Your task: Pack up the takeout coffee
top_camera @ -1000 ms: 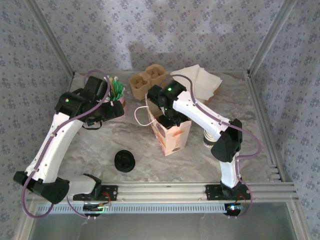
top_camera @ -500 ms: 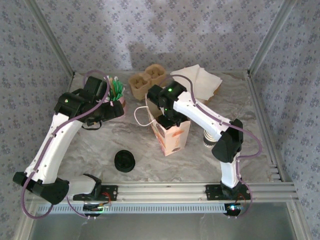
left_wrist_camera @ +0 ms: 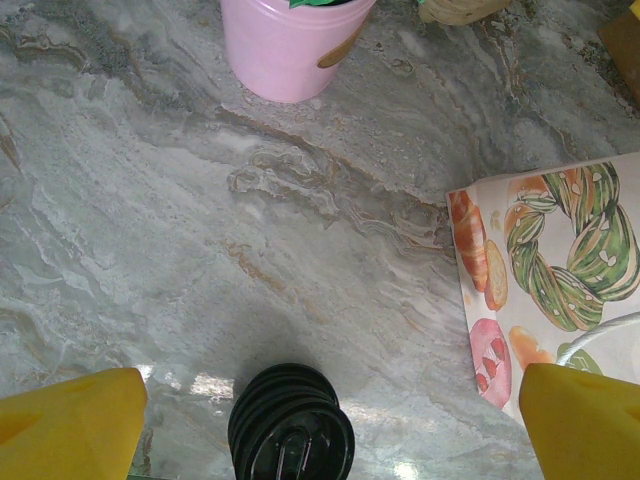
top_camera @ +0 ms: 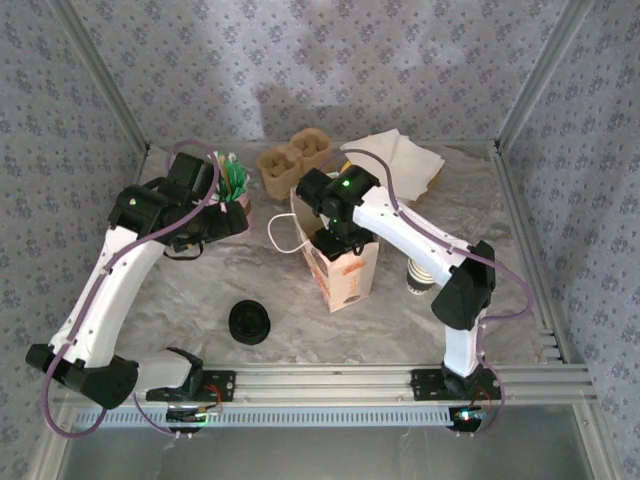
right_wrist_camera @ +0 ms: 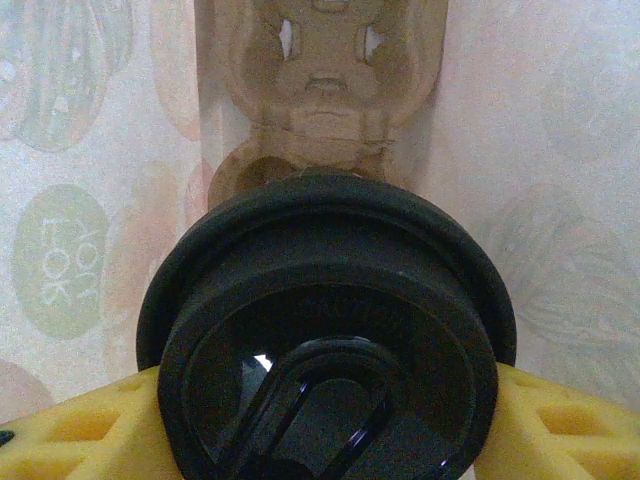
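The takeout coffee (right_wrist_camera: 330,330) shows from above as a round black lid, and the yellow fingers (right_wrist_camera: 90,430) of my right gripper (right_wrist_camera: 330,425) are shut on its two sides. It hangs inside the printed paper bag (top_camera: 345,275), above a brown cardboard carrier (right_wrist_camera: 325,90) at the bag's bottom. From the top view my right gripper (top_camera: 335,238) reaches down into the bag's open mouth, which hides the cup. My left gripper (top_camera: 225,222) hovers open to the left of the bag (left_wrist_camera: 550,260), with nothing between its fingers.
A squat stack of black lids (top_camera: 249,322) sits near the front, below my left gripper (left_wrist_camera: 325,425). A pink cup (left_wrist_camera: 285,45) with green sticks stands at the back left. A cardboard carrier (top_camera: 295,160) and napkins (top_camera: 400,160) lie at the back. Pale paper cups (top_camera: 418,277) stand right of the bag.
My right arm has shifted slightly inside the bag with the coffee. The left arm has not moved.
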Controlling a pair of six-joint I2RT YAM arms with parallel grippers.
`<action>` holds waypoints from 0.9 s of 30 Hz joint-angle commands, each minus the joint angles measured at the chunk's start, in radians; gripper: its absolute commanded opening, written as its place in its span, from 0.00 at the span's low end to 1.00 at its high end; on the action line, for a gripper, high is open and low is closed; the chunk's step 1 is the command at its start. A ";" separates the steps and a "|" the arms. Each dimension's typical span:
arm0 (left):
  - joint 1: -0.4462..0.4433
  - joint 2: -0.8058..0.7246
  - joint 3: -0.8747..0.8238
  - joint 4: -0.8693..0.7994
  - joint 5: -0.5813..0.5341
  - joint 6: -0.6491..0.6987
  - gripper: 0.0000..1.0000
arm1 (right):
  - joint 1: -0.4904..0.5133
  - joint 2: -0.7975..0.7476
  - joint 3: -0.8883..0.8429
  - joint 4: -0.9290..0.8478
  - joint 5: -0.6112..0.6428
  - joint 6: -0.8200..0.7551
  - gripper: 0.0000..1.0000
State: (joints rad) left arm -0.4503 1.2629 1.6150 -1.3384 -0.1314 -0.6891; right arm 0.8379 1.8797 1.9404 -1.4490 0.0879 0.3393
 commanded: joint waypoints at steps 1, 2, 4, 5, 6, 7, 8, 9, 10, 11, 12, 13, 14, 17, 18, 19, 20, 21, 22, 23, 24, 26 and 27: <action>0.007 -0.016 0.032 -0.013 -0.008 0.005 0.95 | 0.000 -0.031 -0.008 -0.001 -0.007 -0.016 0.65; 0.007 -0.017 0.033 -0.013 -0.008 0.005 0.95 | 0.000 -0.031 -0.007 -0.002 -0.007 -0.016 0.65; 0.007 -0.016 0.034 -0.015 -0.010 0.005 0.95 | 0.000 -0.030 -0.006 -0.004 -0.007 -0.017 0.65; 0.007 -0.016 0.034 -0.015 -0.010 0.005 0.95 | 0.000 -0.030 -0.006 -0.004 -0.007 -0.016 0.65; 0.007 -0.016 0.034 -0.015 -0.010 0.005 0.95 | 0.000 -0.031 -0.007 -0.004 -0.007 -0.017 0.65; 0.007 -0.015 0.036 -0.015 -0.011 0.005 0.95 | 0.000 -0.030 -0.008 -0.004 -0.007 -0.016 0.65; 0.007 -0.015 0.038 -0.016 -0.011 0.007 0.95 | 0.000 -0.029 -0.007 -0.004 -0.006 -0.017 0.65; 0.007 -0.013 0.041 -0.017 -0.011 0.007 0.95 | 0.000 -0.029 -0.008 -0.002 -0.005 -0.016 0.65; 0.007 -0.013 0.041 -0.019 -0.011 0.007 0.95 | 0.000 -0.030 -0.009 -0.002 -0.005 -0.017 0.64; 0.007 -0.013 0.042 -0.019 -0.010 0.008 0.95 | 0.001 -0.029 -0.010 -0.003 -0.006 -0.016 0.65; 0.007 -0.013 0.042 -0.021 -0.010 0.008 0.95 | 0.002 -0.030 -0.011 0.000 -0.007 -0.016 0.65; 0.007 -0.014 0.042 -0.019 -0.011 0.009 0.95 | 0.001 -0.030 -0.011 0.000 -0.007 -0.016 0.65; 0.007 -0.015 0.042 -0.019 -0.012 0.008 0.96 | 0.001 -0.029 -0.011 0.001 -0.007 -0.016 0.65; 0.007 -0.016 0.042 -0.019 -0.013 0.011 0.96 | 0.002 -0.028 -0.015 0.003 -0.008 -0.015 0.65; 0.007 -0.016 0.042 -0.019 -0.013 0.011 0.96 | 0.002 -0.028 -0.015 0.004 -0.009 -0.015 0.65; 0.007 -0.016 0.043 -0.020 -0.013 0.012 0.96 | 0.002 -0.028 -0.015 0.004 -0.009 -0.015 0.65; 0.007 -0.015 0.043 -0.021 -0.013 0.013 0.95 | 0.003 -0.028 -0.015 0.004 -0.009 -0.014 0.65; 0.007 -0.015 0.046 -0.022 -0.014 0.013 0.96 | 0.002 -0.028 -0.015 0.004 -0.008 -0.016 0.65; 0.007 -0.016 0.045 -0.022 -0.014 0.013 0.96 | 0.003 -0.028 -0.014 0.004 -0.009 -0.016 0.65; 0.007 -0.016 0.045 -0.024 -0.016 0.013 0.96 | 0.003 -0.029 -0.015 0.005 -0.010 -0.014 0.65; 0.007 -0.017 0.042 -0.022 -0.016 0.011 0.96 | 0.003 -0.029 -0.015 0.004 -0.010 -0.015 0.64; 0.007 -0.019 0.039 -0.021 -0.013 0.008 0.96 | 0.003 -0.030 -0.014 0.003 -0.010 -0.014 0.64; 0.007 -0.020 0.036 -0.019 -0.012 0.008 0.96 | 0.003 -0.030 -0.014 0.002 -0.010 -0.015 0.65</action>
State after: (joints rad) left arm -0.4503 1.2629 1.6272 -1.3388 -0.1318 -0.6888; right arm 0.8379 1.8771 1.9324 -1.4345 0.0853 0.3321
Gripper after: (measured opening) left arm 0.955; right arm 0.648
